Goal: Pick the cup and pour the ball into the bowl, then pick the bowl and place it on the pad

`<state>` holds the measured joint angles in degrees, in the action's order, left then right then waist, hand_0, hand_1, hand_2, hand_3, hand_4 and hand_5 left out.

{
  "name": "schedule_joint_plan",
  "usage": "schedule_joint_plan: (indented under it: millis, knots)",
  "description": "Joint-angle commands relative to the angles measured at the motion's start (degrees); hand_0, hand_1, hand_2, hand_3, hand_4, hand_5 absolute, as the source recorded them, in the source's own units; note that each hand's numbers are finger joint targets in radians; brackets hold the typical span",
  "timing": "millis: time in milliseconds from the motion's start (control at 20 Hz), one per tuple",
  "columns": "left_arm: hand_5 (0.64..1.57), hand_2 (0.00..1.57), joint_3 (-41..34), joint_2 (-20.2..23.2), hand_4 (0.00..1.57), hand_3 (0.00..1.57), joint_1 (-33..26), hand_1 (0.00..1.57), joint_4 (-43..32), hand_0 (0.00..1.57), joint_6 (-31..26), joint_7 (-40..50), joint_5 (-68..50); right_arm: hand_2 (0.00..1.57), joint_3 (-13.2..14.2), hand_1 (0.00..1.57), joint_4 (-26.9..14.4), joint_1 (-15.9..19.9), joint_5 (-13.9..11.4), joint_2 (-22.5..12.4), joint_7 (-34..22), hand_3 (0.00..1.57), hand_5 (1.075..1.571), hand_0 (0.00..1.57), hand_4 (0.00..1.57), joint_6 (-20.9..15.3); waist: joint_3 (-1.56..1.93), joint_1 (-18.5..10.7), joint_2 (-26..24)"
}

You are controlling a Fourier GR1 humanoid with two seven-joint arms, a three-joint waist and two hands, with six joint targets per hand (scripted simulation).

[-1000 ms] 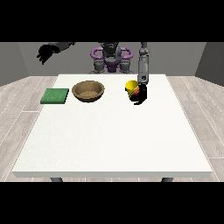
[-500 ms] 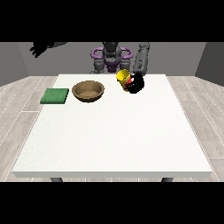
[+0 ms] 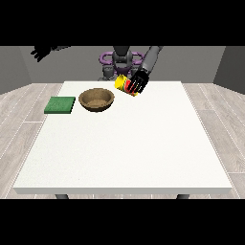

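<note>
A yellow cup (image 3: pixel 123 83) with a red band hangs tilted above the table, its mouth turned toward the view's left. The hand at the view's right (image 3: pixel 138 83) is curled round it. A brown wooden bowl (image 3: pixel 96 100) stands on the table just left of and below the cup. The green pad (image 3: pixel 60 105) lies flat left of the bowl. I cannot make out the ball. The hand at the view's left (image 3: pixel 41 51) is raised high and far off to the left, away from the table, with its fingers spread.
The white table (image 3: pixel 129 148) stretches wide toward the camera in front of the bowl and pad. The robot's torso (image 3: pixel 121 61) stands behind the table's far edge.
The hand at the view's right has carried the cup up and leftward toward the bowl and tilted it over. The hand at the view's left has risen higher and moved outward.
</note>
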<state>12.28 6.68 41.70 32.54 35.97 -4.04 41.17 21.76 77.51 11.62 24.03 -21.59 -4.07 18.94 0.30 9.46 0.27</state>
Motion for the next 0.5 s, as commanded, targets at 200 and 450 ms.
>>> schedule_joint_plan:
  millis: [200,450]
  knots:
    - [1.531,1.57,11.7,-6.5,1.47,1.57,8.8,1.36,-4.2,1.36,-4.2,22.6,16.3,0.0,1.8,0.0,-9.3,-2.2,-0.7,-2.0,4.9,0.0,1.556,0.0,0.68,5.0,-0.14,-2.0,-2.9]
    - [1.563,1.57,18.2,-6.6,1.36,1.57,14.2,1.35,-4.7,1.35,-11.8,32.5,23.3,0.0,1.4,0.0,-11.9,0.6,-0.9,-1.9,3.4,0.13,1.554,0.0,0.69,3.7,-0.17,-1.9,-4.9]
